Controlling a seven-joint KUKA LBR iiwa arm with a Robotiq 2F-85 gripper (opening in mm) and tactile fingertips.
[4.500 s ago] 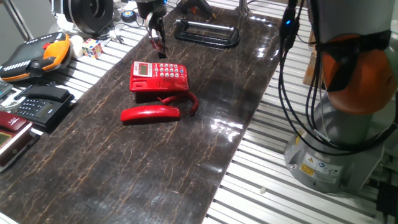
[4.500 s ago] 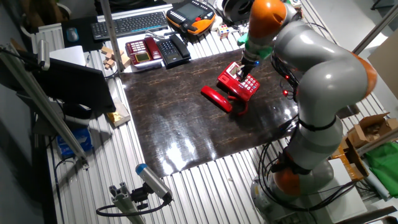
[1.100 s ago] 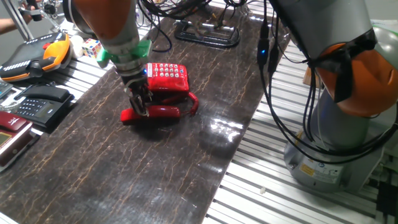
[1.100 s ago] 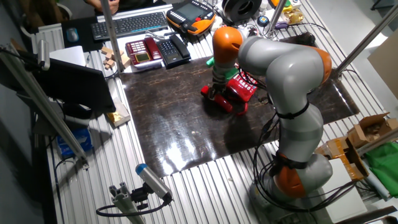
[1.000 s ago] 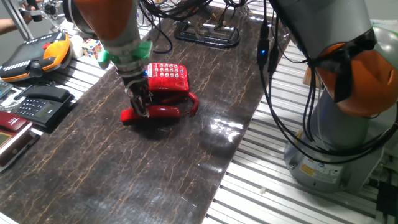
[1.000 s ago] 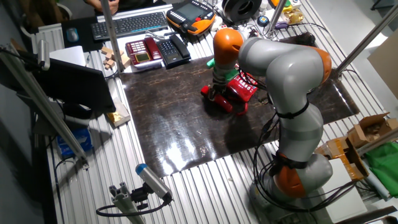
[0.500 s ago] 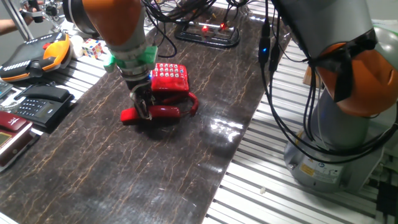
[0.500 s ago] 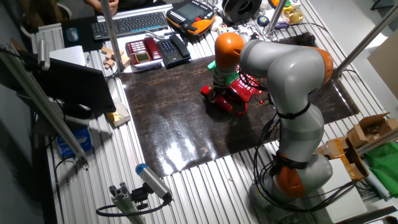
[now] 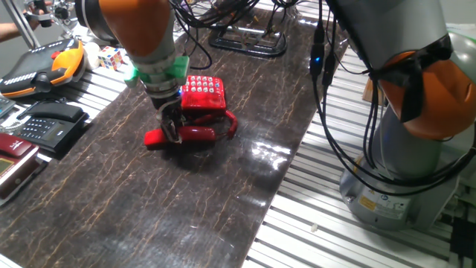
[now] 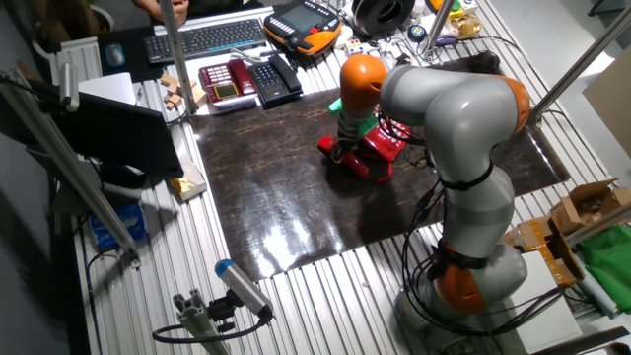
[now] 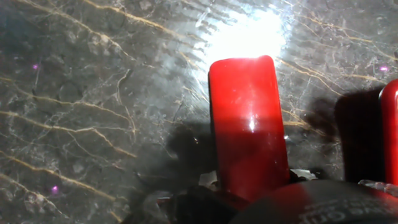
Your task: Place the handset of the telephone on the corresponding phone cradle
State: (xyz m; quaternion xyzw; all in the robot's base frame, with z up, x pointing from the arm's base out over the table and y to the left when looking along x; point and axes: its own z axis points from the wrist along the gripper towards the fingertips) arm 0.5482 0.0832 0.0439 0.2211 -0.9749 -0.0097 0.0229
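Note:
The red handset [image 9: 190, 135] lies flat on the dark marble table [image 9: 149, 208], just in front of the red telephone base [image 9: 202, 93] with white buttons, which is the cradle. Its red coiled cord [image 9: 231, 123] curls at the right end. My gripper [image 9: 172, 134] reaches straight down over the left part of the handset, with a finger on each side of it, closing on it. In the other fixed view the gripper [image 10: 342, 150] stands on the handset [image 10: 351, 164] beside the base [image 10: 387, 142]. The hand view shows the handset [image 11: 247, 124] running out from between dark fingers [image 11: 186, 202].
A black desk phone [image 9: 44, 123], an orange-black pendant [image 9: 44, 63] and a colour cube [image 9: 110, 56] lie off the table's left edge. A black metal frame [image 9: 249, 37] sits at the far end. The arm's base [image 9: 401, 149] and its cables stand to the right.
The arm came from the far end of the table down onto the handset. In the last second it shifted slightly right and settled. The handset has not moved.

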